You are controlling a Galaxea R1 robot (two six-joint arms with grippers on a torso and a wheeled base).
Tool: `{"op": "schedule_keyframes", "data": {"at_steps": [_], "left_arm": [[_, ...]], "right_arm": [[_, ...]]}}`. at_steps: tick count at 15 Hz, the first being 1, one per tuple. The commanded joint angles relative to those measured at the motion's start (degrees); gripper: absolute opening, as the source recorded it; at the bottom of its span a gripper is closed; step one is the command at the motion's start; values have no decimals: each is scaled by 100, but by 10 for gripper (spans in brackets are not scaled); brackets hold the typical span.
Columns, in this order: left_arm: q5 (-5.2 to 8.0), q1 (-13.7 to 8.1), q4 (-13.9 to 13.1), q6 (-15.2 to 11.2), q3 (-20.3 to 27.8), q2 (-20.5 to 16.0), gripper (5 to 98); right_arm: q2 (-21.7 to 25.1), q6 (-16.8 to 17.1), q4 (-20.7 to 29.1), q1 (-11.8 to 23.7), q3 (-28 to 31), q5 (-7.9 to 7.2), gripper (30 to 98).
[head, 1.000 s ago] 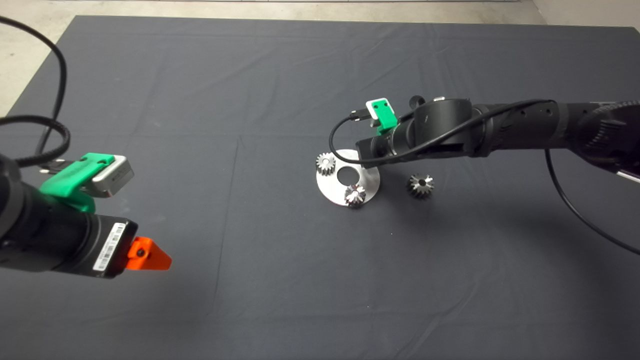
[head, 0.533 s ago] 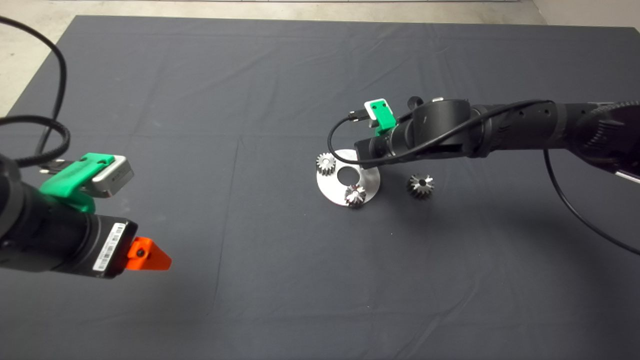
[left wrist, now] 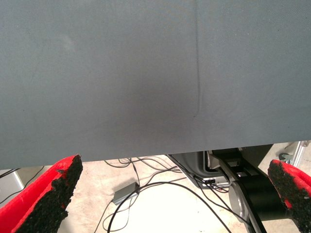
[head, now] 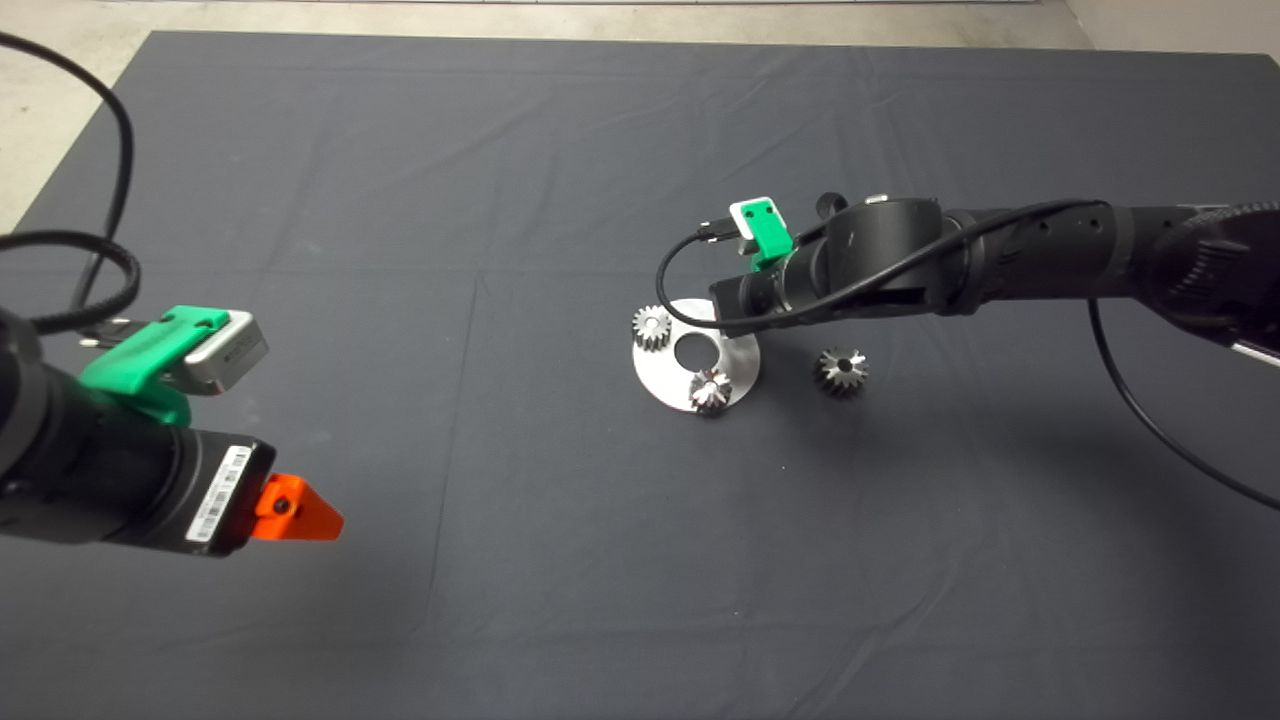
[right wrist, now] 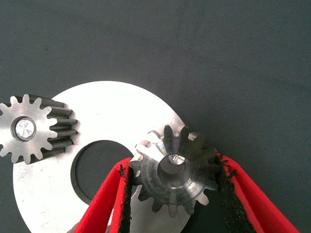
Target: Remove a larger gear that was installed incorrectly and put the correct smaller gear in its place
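Note:
A round silver plate (head: 740, 362) lies on the dark mat. The larger gear (right wrist: 177, 174), with long coarse teeth, sits at the plate's (right wrist: 112, 104) rim with a shiny pin in its centre hole. My right gripper (right wrist: 173, 165) is shut on it, one pad against the teeth on each side. In the head view the right arm (head: 880, 265) hides this gear and the fingers. The smaller gear (head: 841, 371), with a dark face, lies on the mat just right of the plate. My left gripper (left wrist: 167, 194) is open and empty, parked at the mat's lower left (head: 295, 512).
A pale small gear with a shiny centre pin (head: 651, 327) (right wrist: 29, 128) stands on the plate's left rim. A gear with a bright star-like centre (head: 710, 390) stands on its near rim. The plate has a round centre hole (head: 694, 349). Cables and floor show beyond the mat's edge in the left wrist view.
My right wrist has edged very slightly to the left over the plate. The gears, the plate and the left arm have not moved.

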State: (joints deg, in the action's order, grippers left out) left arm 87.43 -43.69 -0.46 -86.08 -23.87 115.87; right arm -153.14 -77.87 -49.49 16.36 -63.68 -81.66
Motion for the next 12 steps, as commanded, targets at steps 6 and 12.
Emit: {"op": "schedule_keyframes", "data": {"at_steps": [6, 12], "left_arm": [[46, -61, -106, -14, 59, -7, 981], [46, -61, -112, -14, 59, -7, 981]], "right_arm": [[51, -18, -148, 122, -126, -25, 400], [7, -35, -148, 78, -117, -16, 401]]}}
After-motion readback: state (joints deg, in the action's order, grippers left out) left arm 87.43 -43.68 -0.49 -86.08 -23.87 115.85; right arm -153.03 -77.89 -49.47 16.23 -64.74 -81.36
